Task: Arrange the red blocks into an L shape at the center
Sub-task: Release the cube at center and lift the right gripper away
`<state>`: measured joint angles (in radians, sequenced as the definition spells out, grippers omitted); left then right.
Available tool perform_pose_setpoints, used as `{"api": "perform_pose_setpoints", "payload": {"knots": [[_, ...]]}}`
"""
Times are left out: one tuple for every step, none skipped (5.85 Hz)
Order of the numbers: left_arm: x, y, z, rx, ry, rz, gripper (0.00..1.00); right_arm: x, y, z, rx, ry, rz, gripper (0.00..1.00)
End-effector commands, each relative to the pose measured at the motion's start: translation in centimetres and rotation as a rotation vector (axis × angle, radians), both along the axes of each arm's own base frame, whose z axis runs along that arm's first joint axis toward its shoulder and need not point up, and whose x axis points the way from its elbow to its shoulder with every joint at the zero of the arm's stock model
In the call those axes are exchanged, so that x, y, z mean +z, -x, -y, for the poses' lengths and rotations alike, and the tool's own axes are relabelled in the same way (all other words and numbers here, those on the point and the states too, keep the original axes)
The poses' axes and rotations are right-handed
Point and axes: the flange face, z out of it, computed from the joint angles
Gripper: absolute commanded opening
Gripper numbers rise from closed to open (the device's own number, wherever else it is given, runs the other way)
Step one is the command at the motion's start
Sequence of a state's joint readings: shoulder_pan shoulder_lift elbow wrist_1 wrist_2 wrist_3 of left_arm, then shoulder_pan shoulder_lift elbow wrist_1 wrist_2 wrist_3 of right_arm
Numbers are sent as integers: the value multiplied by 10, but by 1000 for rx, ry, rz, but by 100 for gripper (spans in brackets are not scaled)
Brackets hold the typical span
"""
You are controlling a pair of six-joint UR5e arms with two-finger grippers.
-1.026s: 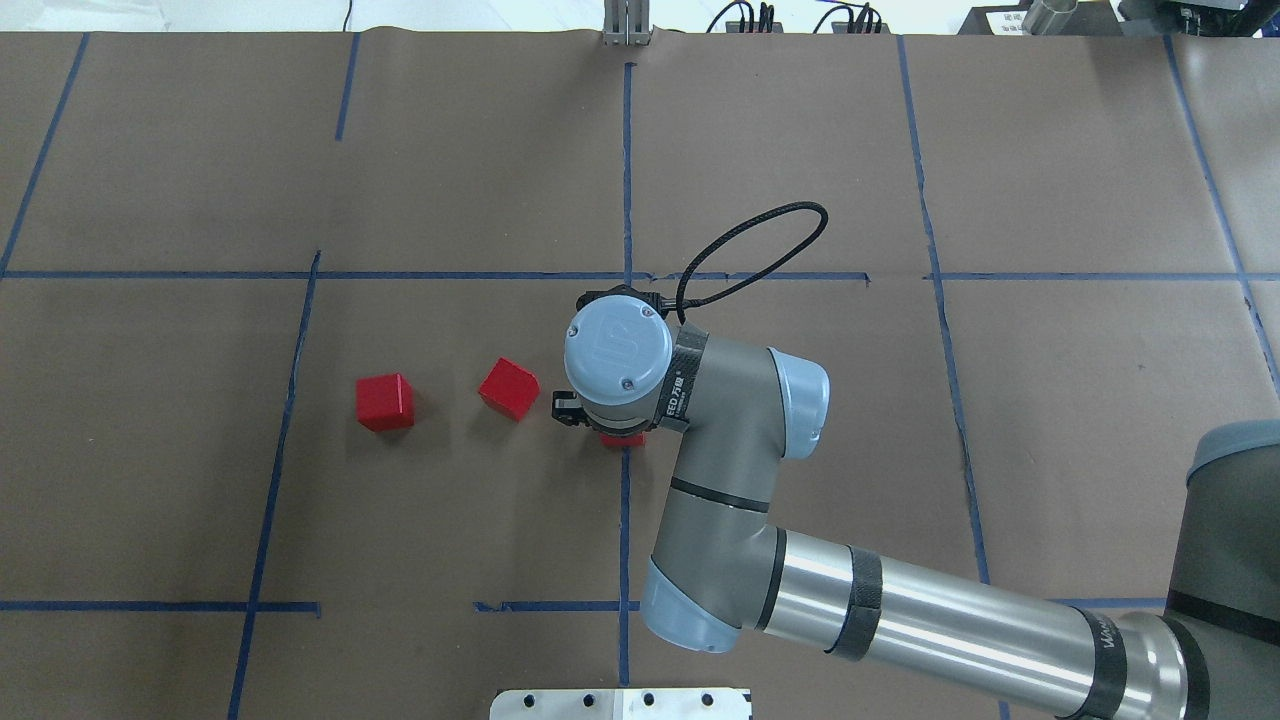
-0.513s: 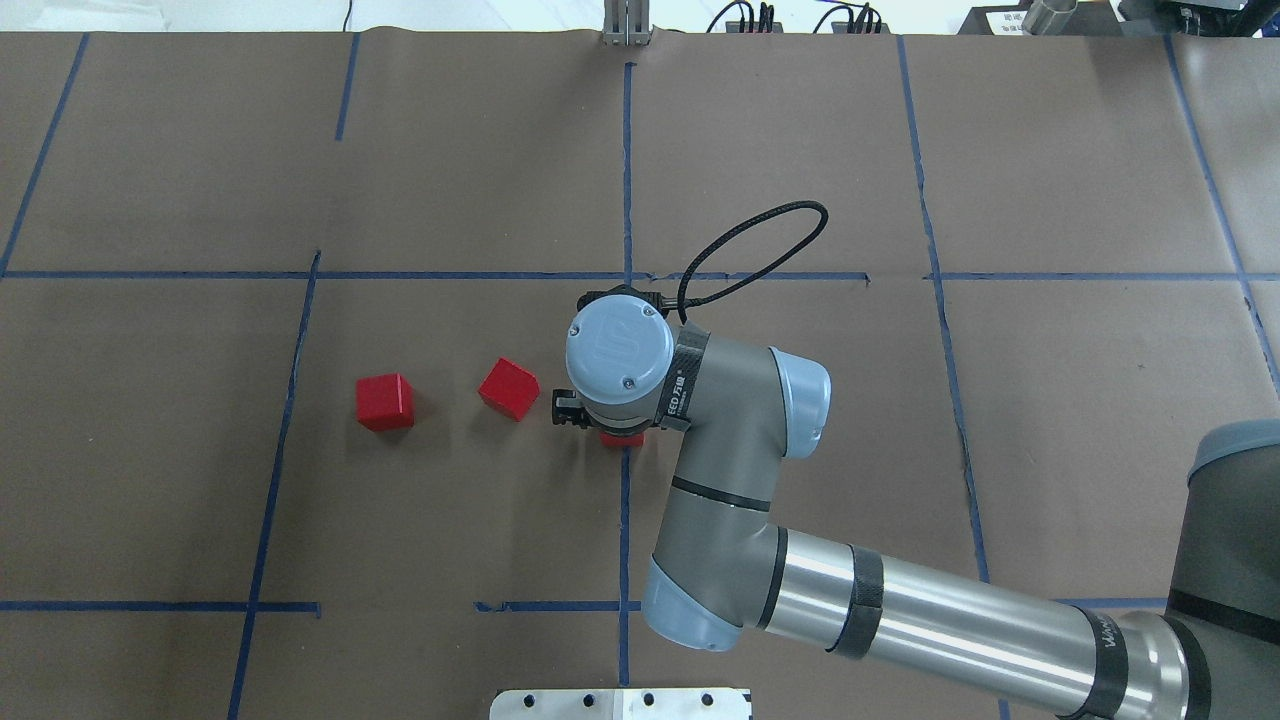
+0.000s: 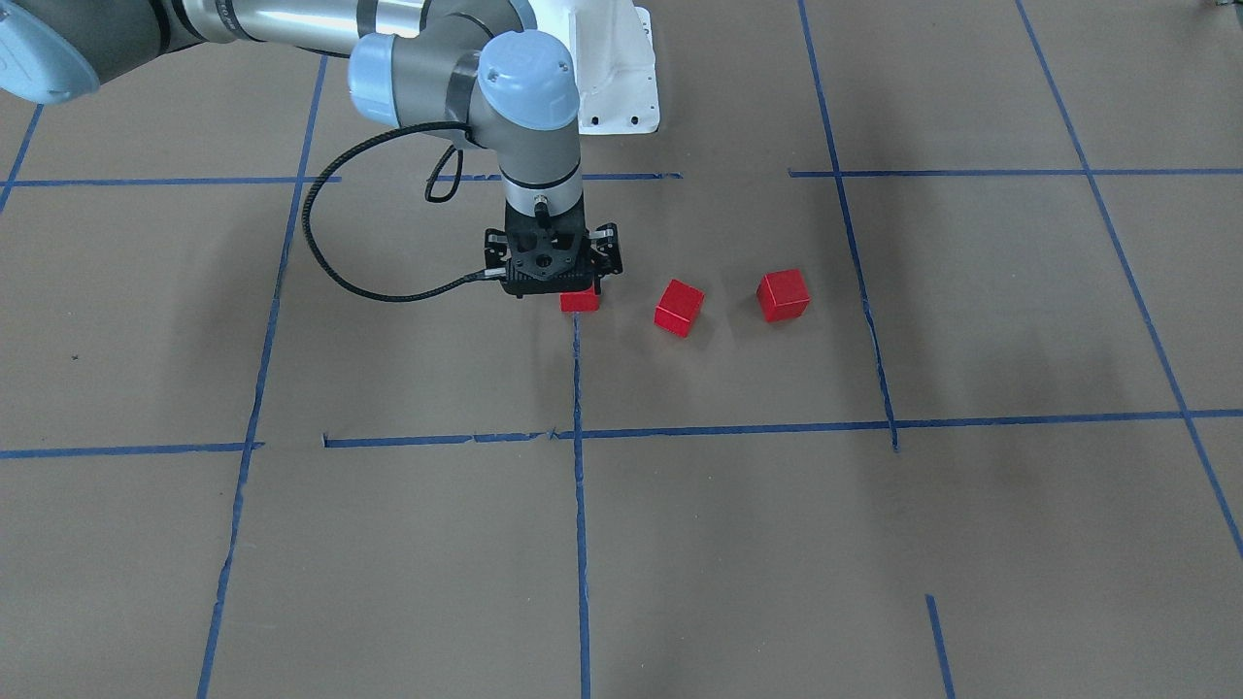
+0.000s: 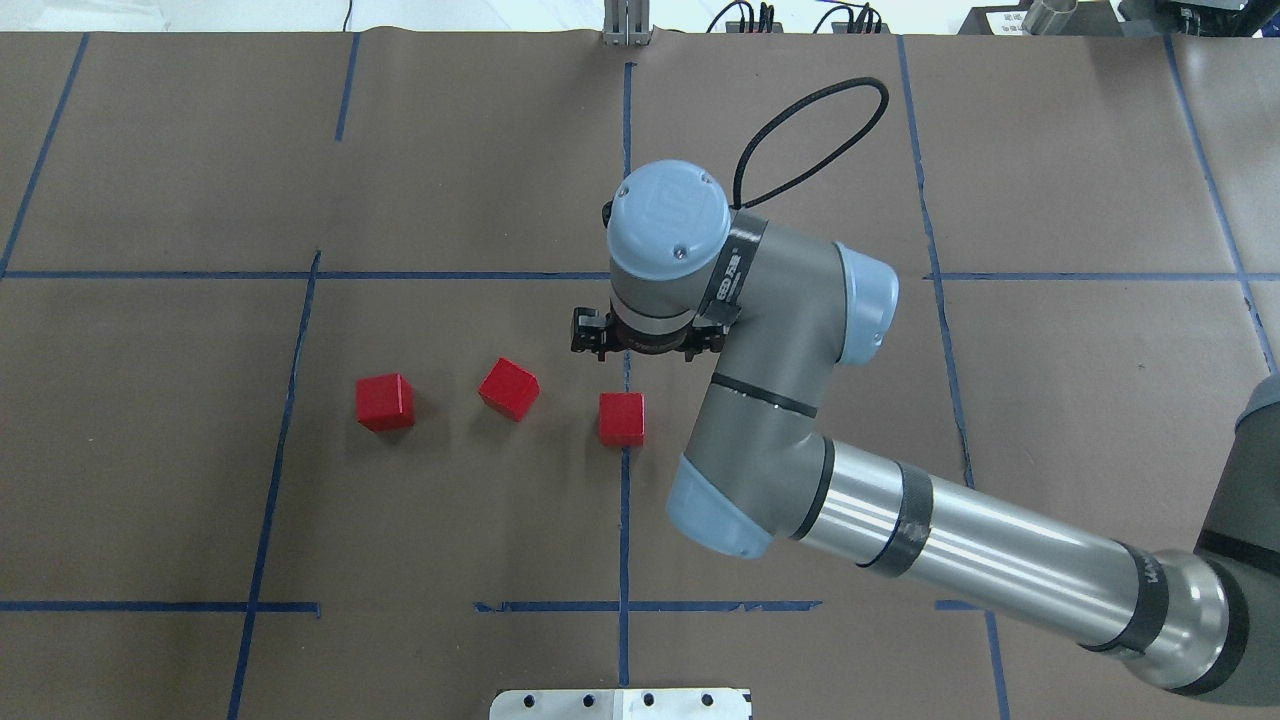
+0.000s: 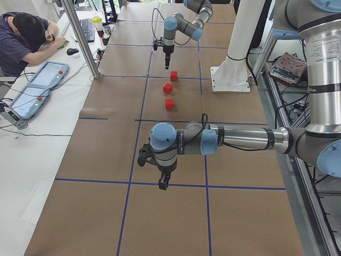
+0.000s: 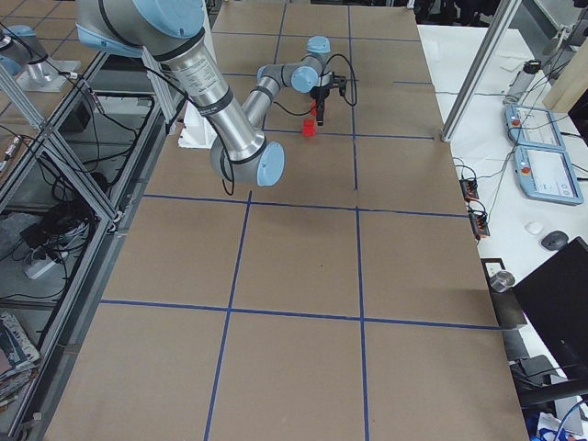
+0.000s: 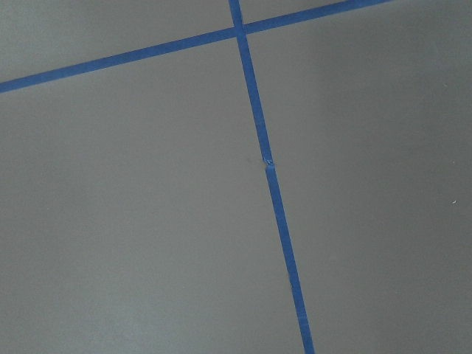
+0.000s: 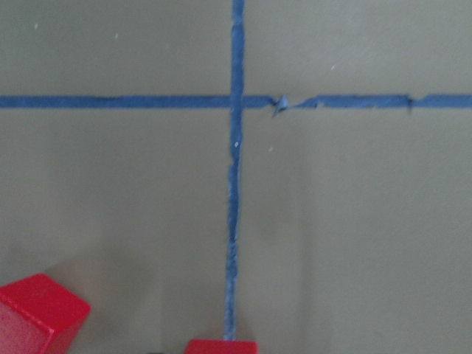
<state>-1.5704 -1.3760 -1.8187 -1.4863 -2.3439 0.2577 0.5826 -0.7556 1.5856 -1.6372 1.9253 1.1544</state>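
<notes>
The right end effector (image 3: 552,289) hangs released and empty just above the first block (image 3: 580,301), which sits on the tabletop's (image 3: 388,544) center tape line (image 3: 577,388), probably as the L's anchor, while the second block (image 3: 679,308) and third block (image 3: 783,295) wait to its left.

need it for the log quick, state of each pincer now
left pincer: holding nothing; open or closed cannot be told.
right pincer: open, holding nothing.

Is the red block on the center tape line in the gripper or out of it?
Out. The red block sits free on the paper; the right gripper hangs clear of it.
</notes>
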Motion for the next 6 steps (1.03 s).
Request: {"api": "perform_pose_setpoints", "payload": {"knots": [[-9,-2,6,-1,-14,6,100,63,-107,80,-90,-3,2,99],[-25,-3,21,-1,-69,-2,100,119,-176,115,-145,-42,-11,99],[-49,-5,47,5,-191,-2,100,172,-254,139,-186,-95,-24,99],[-71,-13,67,17,-260,-21,100,235,-343,145,-241,-164,-33,99],[-91,-36,71,-8,-210,-119,100,308,-416,122,-325,-231,-69,99],[-118,-69,80,-15,-176,-139,100,362,-489,83,-348,-264,-91,99]]}}
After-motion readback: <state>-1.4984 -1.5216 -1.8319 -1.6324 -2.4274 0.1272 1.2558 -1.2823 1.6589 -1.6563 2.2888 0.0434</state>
